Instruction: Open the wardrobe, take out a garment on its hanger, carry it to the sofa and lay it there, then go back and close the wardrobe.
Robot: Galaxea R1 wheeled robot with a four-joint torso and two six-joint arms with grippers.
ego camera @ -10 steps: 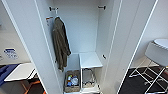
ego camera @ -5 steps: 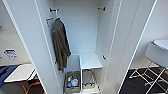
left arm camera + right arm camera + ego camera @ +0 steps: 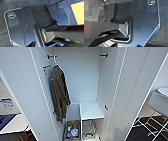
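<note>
A long olive-brown jacket [image 3: 59, 94] hangs on the left. Low down, a box [image 3: 71, 130] holds small colourful things.

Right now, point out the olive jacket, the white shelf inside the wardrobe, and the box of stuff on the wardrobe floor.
olive jacket [image 3: 59, 94], head view, on the middle of its hanging cloth.
white shelf [image 3: 90, 110], head view, on its flat top.
box [image 3: 71, 131], head view, on the jumbled contents at its middle.
</note>
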